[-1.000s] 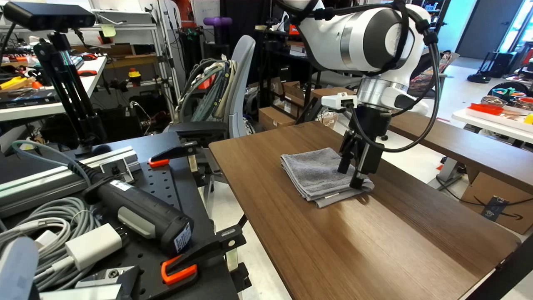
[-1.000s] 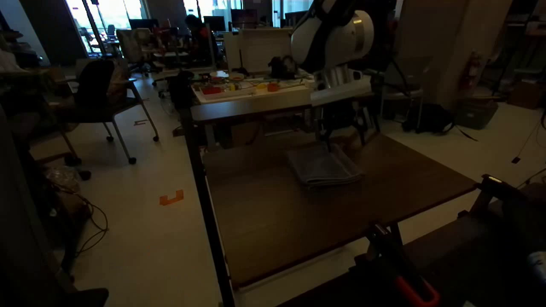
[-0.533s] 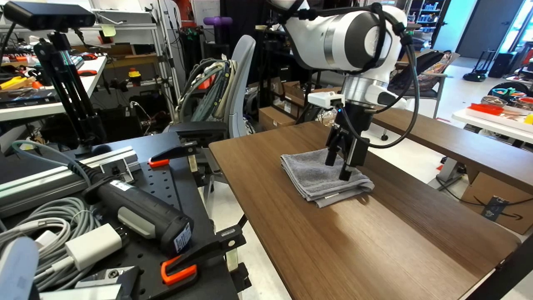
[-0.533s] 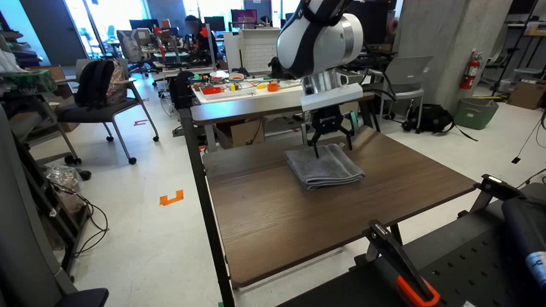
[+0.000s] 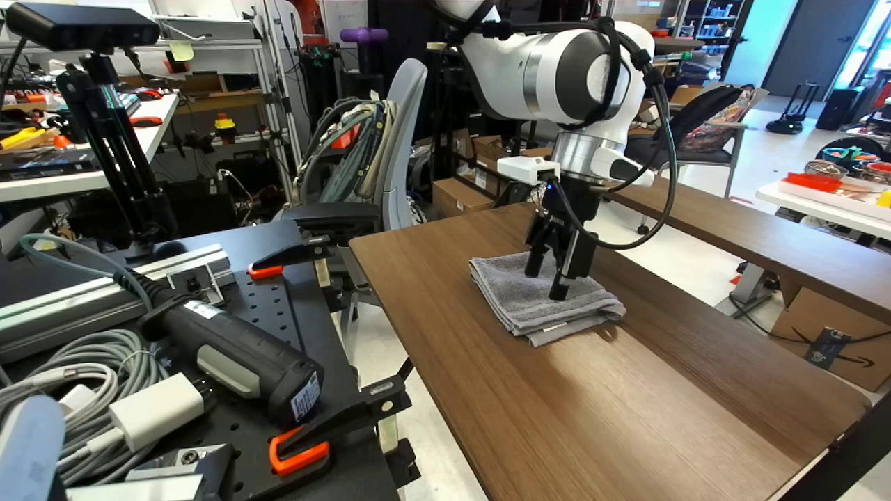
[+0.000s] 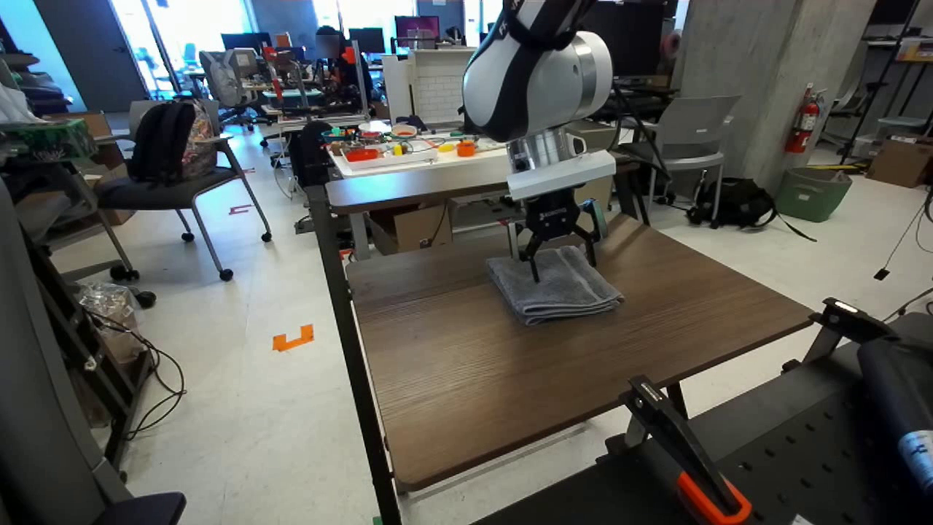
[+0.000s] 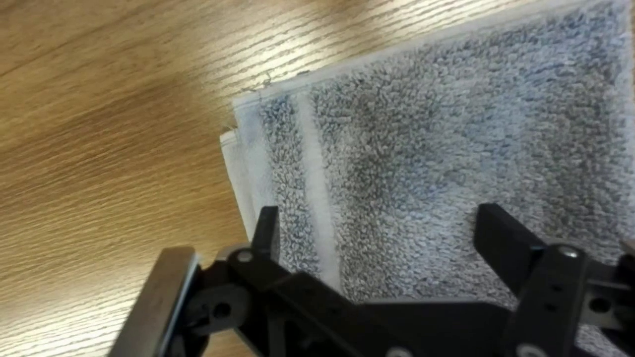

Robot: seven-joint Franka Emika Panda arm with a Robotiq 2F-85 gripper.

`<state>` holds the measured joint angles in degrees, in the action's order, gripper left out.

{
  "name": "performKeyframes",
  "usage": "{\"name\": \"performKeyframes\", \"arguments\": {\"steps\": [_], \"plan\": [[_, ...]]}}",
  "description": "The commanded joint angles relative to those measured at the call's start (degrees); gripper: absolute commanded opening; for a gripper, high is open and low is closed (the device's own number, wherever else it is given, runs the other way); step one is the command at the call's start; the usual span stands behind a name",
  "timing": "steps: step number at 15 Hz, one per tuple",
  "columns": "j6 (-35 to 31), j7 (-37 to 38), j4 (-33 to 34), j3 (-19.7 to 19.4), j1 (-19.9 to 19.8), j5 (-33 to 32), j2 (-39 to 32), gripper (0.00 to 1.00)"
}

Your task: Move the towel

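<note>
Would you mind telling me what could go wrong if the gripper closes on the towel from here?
The gripper stands open over the towel, which is folded in layers: it might pinch only the top layer and undo the fold. In the wrist view, one of the fingers appears close to the towel's edge, so that side could slip or bunch. Whether the fingers touch the towel is unclear; pushing lower might press it hard against the table.

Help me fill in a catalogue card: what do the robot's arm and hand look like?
The arm is white and rounded, with a dark joint cap, a silver collar and a black cable looping outside it. The hand is black with two jointed fingers; a white box sits near its top. Small lettering on the hand is too blurred to read.
</note>
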<state>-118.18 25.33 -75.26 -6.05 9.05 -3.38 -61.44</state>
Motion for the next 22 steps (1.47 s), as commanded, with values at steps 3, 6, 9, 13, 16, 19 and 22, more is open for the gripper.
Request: {"name": "performKeyframes", "arguments": {"steps": [3, 6, 9, 13, 16, 19, 22], "plan": [[-1.4, 0.0, 2.0, -0.3, -0.3, 0.0, -2.0, 1.00], [-1.9, 0.0, 2.7, -0.4, -0.4, 0.1, -2.7, 1.00], [-1.5, 0.1, 4.0, -0.9, -1.0, 0.2, -3.5, 1.00], [0.1, 0.3, 7.0, -1.7, -3.1, 0.7, -4.9, 1.00], [0.4, 1.1, 9.5, -2.8, -4.8, 0.7, -6.8, 1.00], [2.0, 2.2, 12.4, -3.9, -6.9, 0.9, -8.7, 1.00], [3.0, 2.6, 14.7, -4.0, -9.2, 1.6, -9.9, 1.00]]}}
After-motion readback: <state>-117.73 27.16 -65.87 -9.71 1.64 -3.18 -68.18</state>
